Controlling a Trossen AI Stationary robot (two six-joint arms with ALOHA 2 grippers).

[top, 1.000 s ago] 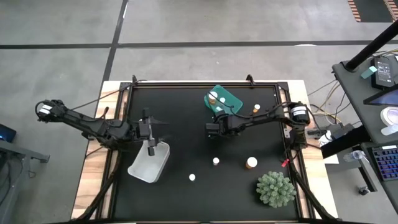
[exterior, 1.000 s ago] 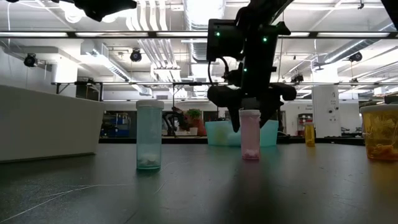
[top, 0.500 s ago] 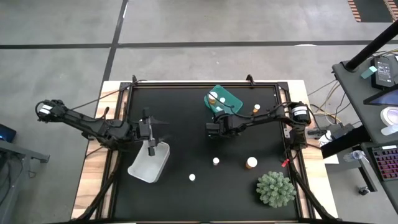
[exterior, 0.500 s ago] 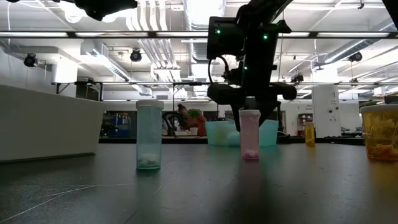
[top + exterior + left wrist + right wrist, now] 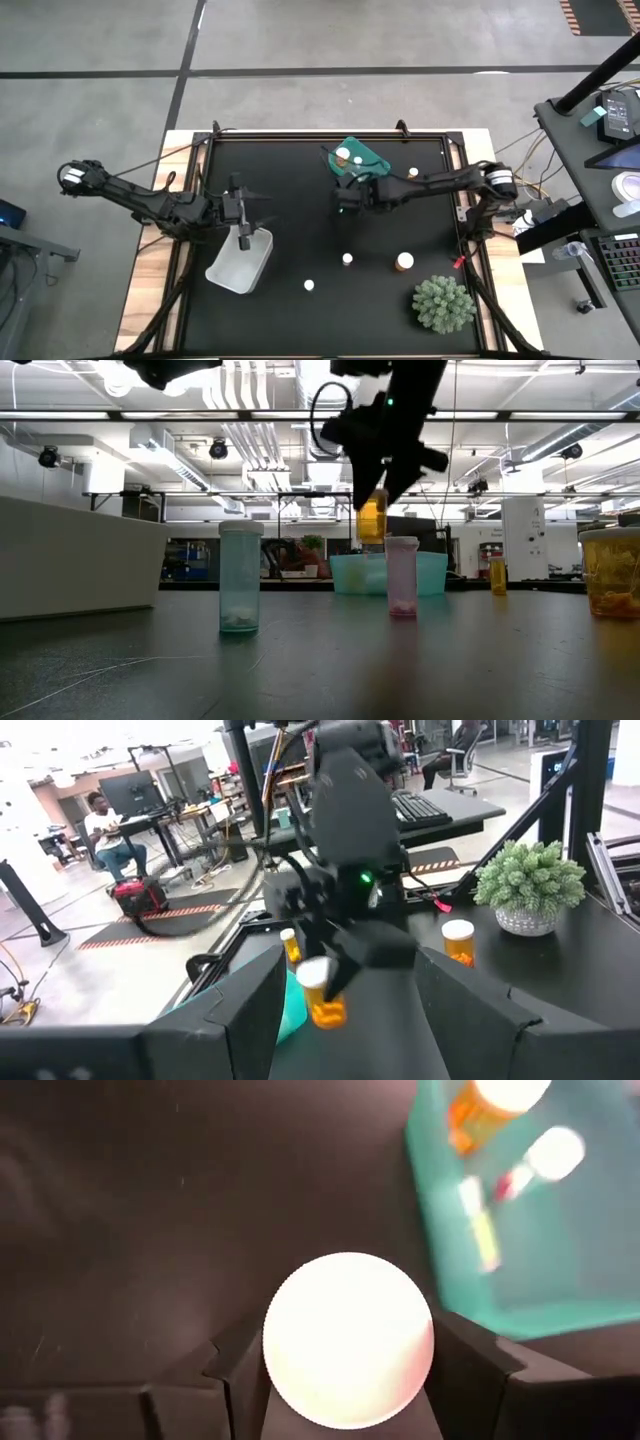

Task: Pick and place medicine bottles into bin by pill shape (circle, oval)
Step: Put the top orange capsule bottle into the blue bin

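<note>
My right gripper (image 5: 347,197) is shut on an amber bottle with a white cap (image 5: 371,520), held high above the black table just near of the teal bin (image 5: 372,160). The teal bin holds two or three bottles (image 5: 500,1100). The left wrist view also shows the held bottle (image 5: 323,1000). My left gripper (image 5: 243,238) is open and empty over the white bin (image 5: 232,272). Loose bottles stand upright on the table: a white-capped one (image 5: 347,259), a small white one (image 5: 309,285), an amber one (image 5: 404,262) and a small amber one (image 5: 412,173). My right gripper pinches the amber bottle between its two fingers at the white cap end (image 5: 348,1338). The fingers come from above, pointing down. The bottle hangs below them, nearly upright, its amber body (image 5: 371,525) lifted clear of the table.
A green spiky plant (image 5: 443,303) stands at the near right corner. In the low view a teal bottle (image 5: 240,590) and a pink bottle (image 5: 401,575) stand in front of the teal bin (image 5: 350,574). People sit at desks in the room beyond (image 5: 105,825).
My right gripper has risen and gone a little toward the far edge and the teal bin, lifting the amber bottle clear of the table. The left arm has kept still.
</note>
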